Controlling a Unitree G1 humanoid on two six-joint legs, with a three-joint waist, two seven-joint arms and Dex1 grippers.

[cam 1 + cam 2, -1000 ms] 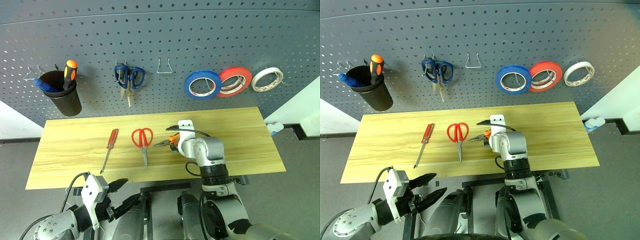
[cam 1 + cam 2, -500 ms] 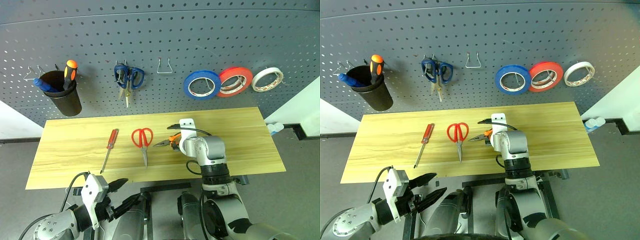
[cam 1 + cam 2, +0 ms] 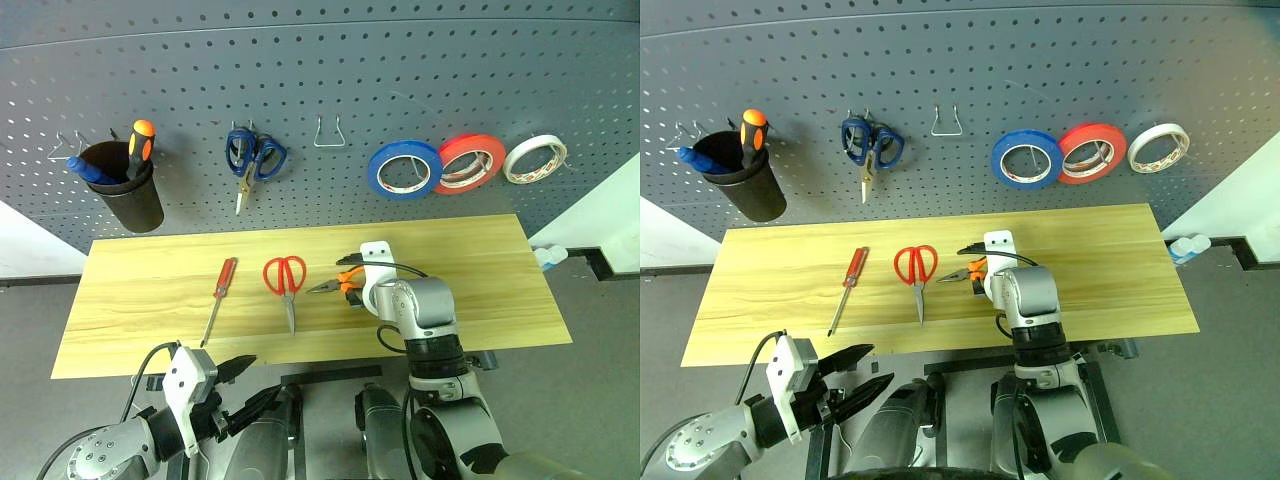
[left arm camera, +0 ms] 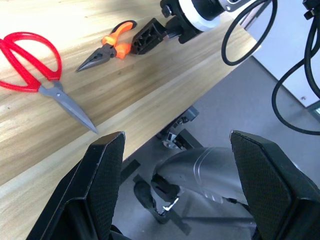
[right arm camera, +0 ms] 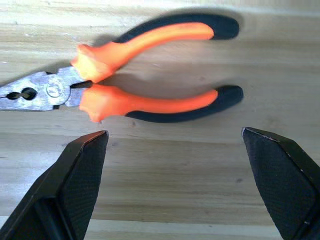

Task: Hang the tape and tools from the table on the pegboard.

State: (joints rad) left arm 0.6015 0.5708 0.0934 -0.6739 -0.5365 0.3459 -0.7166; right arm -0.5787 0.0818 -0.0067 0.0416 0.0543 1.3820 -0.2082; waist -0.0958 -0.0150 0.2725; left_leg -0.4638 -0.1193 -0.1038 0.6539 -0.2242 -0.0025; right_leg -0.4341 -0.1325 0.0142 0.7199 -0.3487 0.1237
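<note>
Orange-and-black pliers [image 5: 145,75] lie flat near the middle of the table [image 3: 480,290], nose toward the red scissors [image 3: 285,285], handles splayed toward the table's right end. My right gripper [image 5: 175,175] sits just over them with its two fingers spread wide and nothing between them; the handles lie just beyond the fingertips, not yet between them.

For a clean pick I'd judge the wrist needs to go a little further forward so both handles fall inside the jaws, then come straight down until the pads nearly brush the wood. Closing across both handles near the pivot should squeeze them together and stop the tool swinging. A pinch on one handle alone would probably let it rotate.

My left gripper [image 4: 175,190] hangs off the table's front edge, fingers apart and empty.

The red screwdriver [image 3: 218,298] lies toward the table's left end, the scissors between it and the pliers, all well apart. The blue tape [image 3: 404,168] already hangs on the pegboard [image 3: 330,60], and a bare wire hook [image 3: 329,132] left of it looks like the natural target for the pliers.
</note>
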